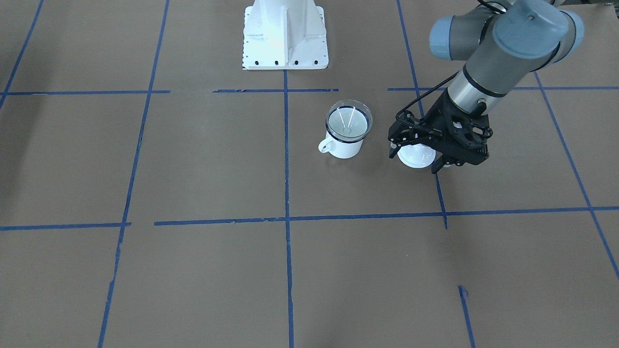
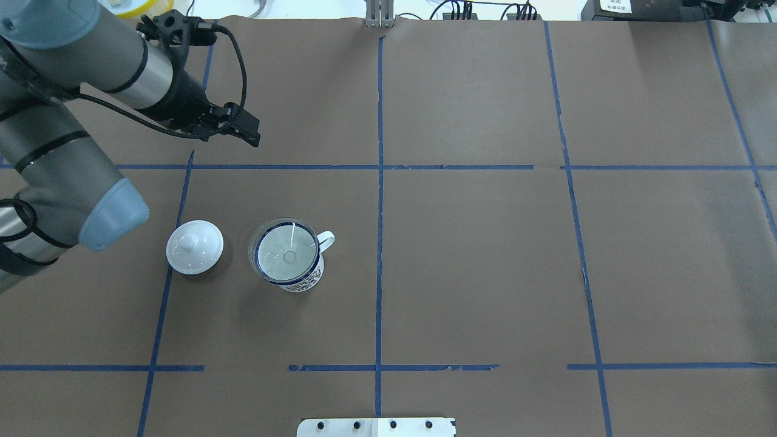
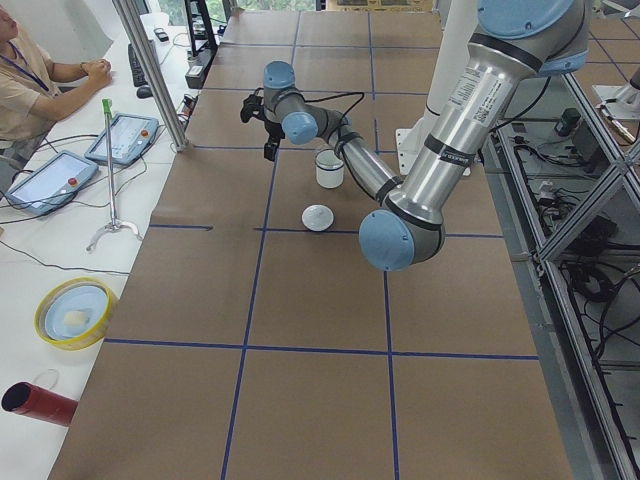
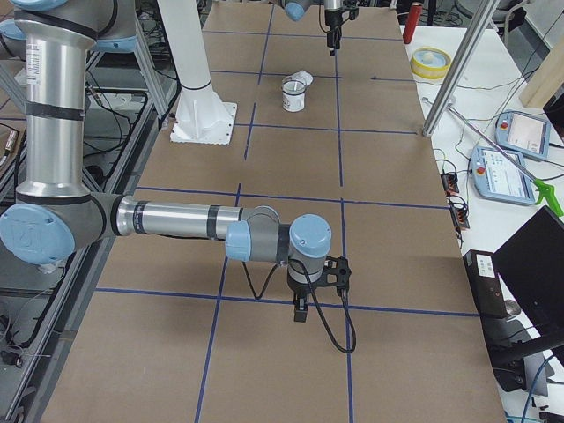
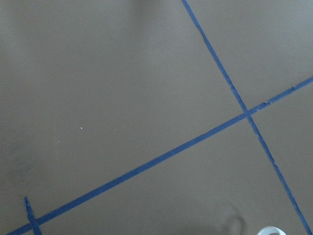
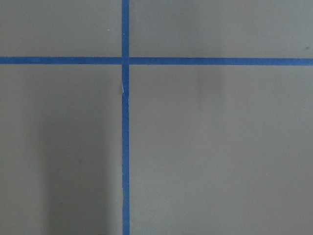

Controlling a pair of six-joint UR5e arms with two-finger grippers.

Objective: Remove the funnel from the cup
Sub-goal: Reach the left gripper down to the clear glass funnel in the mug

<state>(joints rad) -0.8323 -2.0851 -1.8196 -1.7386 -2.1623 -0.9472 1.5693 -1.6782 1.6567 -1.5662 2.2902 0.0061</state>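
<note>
No writing can be read anywhere. The white label (image 2: 614, 5) on a dark box at the table's far right is too small to read. So are the stickers on the left arm (image 3: 462, 92) and right arm (image 4: 35, 57). The blue marking on the cup (image 2: 301, 283) is unclear.

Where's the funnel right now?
Overhead view: the funnel sits in the mouth of the white enamel mug, left of the centre tape line, white domed lid just to its left.
</note>
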